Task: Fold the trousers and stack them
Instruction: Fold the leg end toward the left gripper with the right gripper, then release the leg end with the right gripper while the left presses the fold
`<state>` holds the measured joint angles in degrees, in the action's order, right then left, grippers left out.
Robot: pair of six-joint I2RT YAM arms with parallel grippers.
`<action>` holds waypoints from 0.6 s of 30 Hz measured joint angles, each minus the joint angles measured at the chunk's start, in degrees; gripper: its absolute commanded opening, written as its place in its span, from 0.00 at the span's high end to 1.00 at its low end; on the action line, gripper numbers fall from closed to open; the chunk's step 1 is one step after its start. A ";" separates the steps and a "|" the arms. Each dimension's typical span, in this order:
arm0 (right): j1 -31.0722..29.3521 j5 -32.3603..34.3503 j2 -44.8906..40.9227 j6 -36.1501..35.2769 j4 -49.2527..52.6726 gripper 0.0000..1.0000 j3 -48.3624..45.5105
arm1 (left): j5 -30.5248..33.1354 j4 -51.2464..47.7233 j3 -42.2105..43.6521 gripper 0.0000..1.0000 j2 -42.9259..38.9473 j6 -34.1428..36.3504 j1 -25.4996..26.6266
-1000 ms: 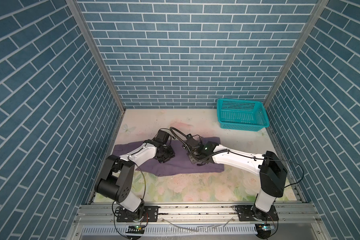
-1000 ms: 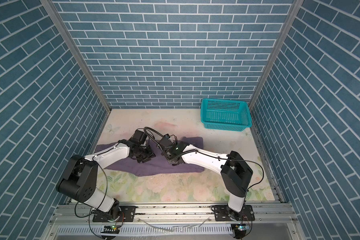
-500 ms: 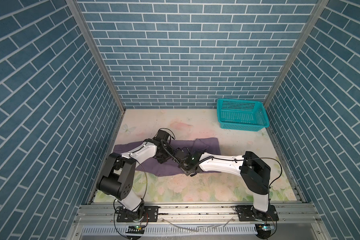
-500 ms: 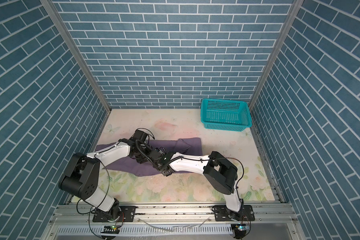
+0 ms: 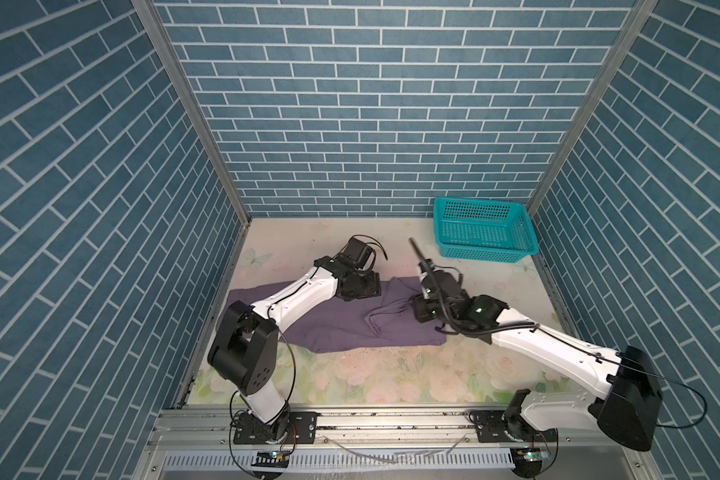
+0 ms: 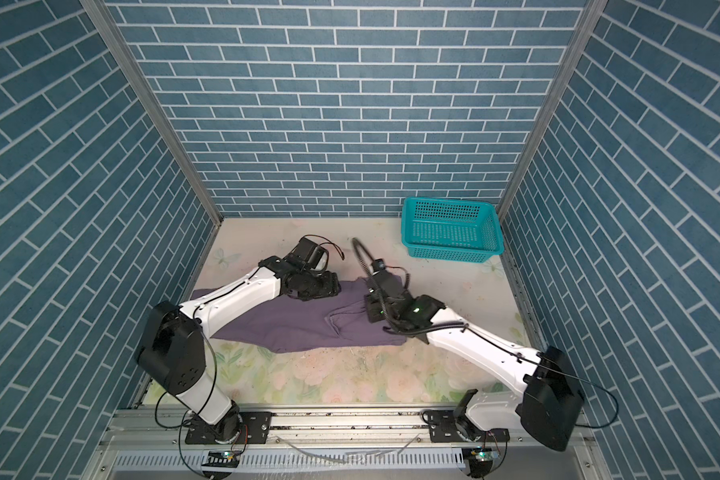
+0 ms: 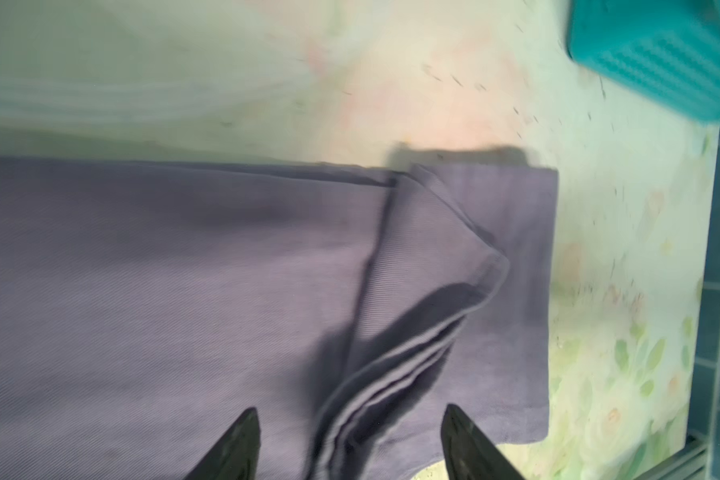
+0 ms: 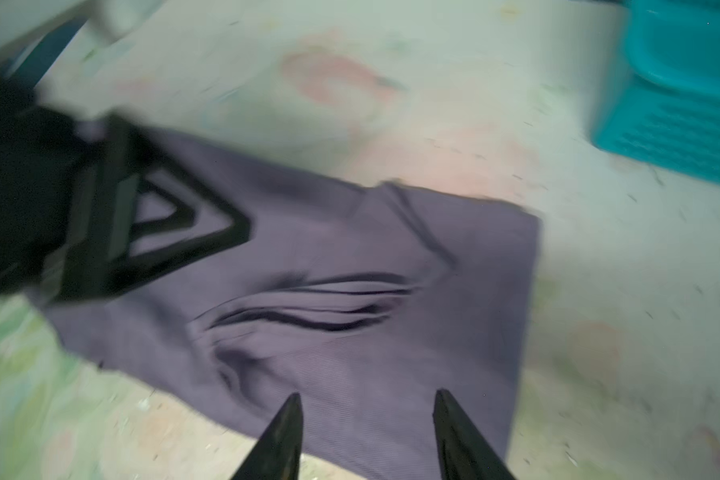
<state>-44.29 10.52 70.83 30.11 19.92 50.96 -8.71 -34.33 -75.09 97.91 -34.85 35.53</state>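
The muted-purple trousers (image 5: 341, 328) (image 6: 292, 324) lie flat across the middle of the table, with a raised ridge of folds right of their centre. My left gripper (image 5: 360, 286) (image 6: 323, 289) hovers over their far edge. In its wrist view the left gripper (image 7: 350, 409) stands open above the ridge of the trousers (image 7: 184, 270), gripping nothing. My right gripper (image 5: 422, 309) (image 6: 373, 309) is over the right part of the cloth. In its wrist view the right gripper (image 8: 367, 392) is open above the trousers (image 8: 350, 232), with nothing held; the left gripper (image 8: 142, 232) shows beyond.
A teal mesh basket (image 5: 479, 249) (image 6: 449, 245) stands at the back right corner, apart from the trousers; it also shows as the basket (image 7: 661, 62) (image 8: 682, 124) in the wrist views. Blue brick walls close in three sides. Floral tablecloth (image 5: 391, 374) lies bare in front.
Both grippers have opened. The right gripper swung left across the trousers and has come back to the right. A wrinkled ridge now shows in the cloth.
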 measured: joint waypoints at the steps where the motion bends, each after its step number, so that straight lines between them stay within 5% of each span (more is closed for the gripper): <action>1: 3.32 -1.62 -1.07 1.95 -0.66 0.89 -2.29 | 1.14 -0.98 -1.60 0.29 1.53 1.40 1.73; 2: 6.49 -3.82 -1.77 3.50 -1.29 1.00 -4.72 | 2.16 -2.19 -3.28 0.28 3.10 2.86 3.50; 9: 13.53 -17.73 -0.81 10.64 -3.89 1.00 -10.67 | 11.19 -8.81 -12.94 0.16 12.35 13.25 14.53; 18: 18.91 -26.16 -0.48 16.50 -10.25 1.00 -15.69 | 20.13 -13.84 -15.74 0.05 19.04 21.38 15.72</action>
<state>-25.39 -15.64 70.35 46.61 9.67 35.27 11.42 -48.16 -90.83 116.95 -13.47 51.24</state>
